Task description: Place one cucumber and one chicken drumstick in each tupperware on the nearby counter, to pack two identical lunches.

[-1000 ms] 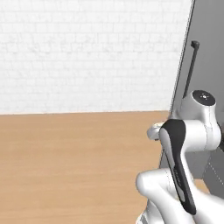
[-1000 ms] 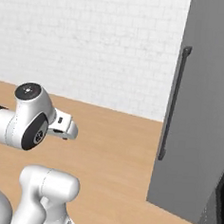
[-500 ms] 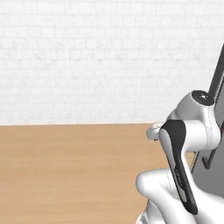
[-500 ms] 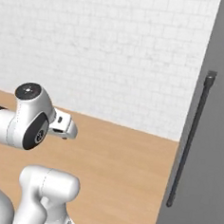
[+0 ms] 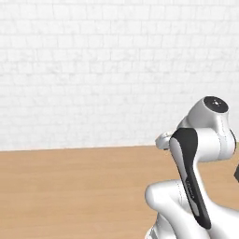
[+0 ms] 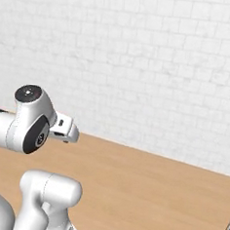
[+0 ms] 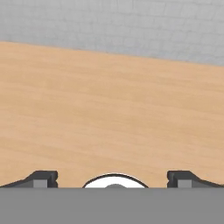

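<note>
The gripper (image 7: 113, 177) hangs wide open and empty above bare floor (image 7: 109, 105); it seems between pickups, needing to find food next.

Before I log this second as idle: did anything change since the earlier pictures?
The base turned, so the whole scene shifted: the tall grey door with its dark handle slid out to the right of both base views. The wooden floor and white brick wall remain ahead. The pincer stays open, holding nothing.
</note>
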